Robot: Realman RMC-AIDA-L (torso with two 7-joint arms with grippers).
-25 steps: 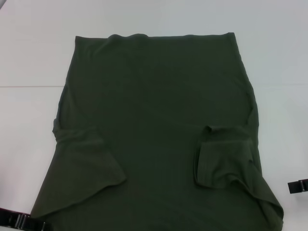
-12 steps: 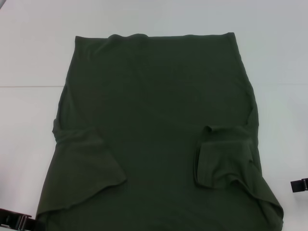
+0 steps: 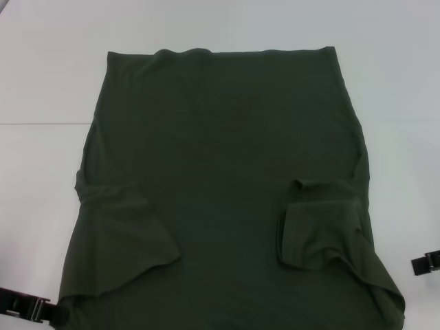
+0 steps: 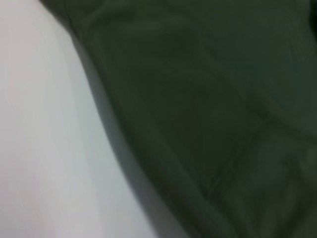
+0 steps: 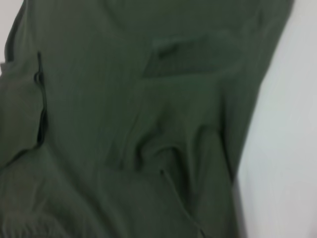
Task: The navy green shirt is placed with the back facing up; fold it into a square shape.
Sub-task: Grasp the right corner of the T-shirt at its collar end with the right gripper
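Head view shows the navy green shirt (image 3: pixel 223 192) spread flat on the white bench (image 3: pixel 41 82), plain side up, both sleeves folded inward over the body. The left pincer (image 3: pixel 31 307) sits low at the near left edge of the picture, its dark body lying nearly level and reaching toward the shirt's near left corner, just beside or touching the cloth; which of the two cannot be told. Only a short black stub of it shows, so whether its fingers are apart or together cannot be told. The right pincer (image 3: pixel 426 264) enters from the right edge as a small dark block, level with the folded right sleeve and apart from the shirt's edge, with bare bench between them. Its fingers cannot be made out either.

The left wrist view looks down at close range on the shirt (image 4: pixel 213 124), whose curved edge runs diagonally across with bare bench (image 4: pixel 44 148) on the outer side. The right wrist view shows the shirt (image 5: pixel 129 124) with the folded sleeve and some wrinkles, and a strip of bench (image 5: pixel 282 148) past the cloth's edge. Neither wrist view shows that arm's own fingers.
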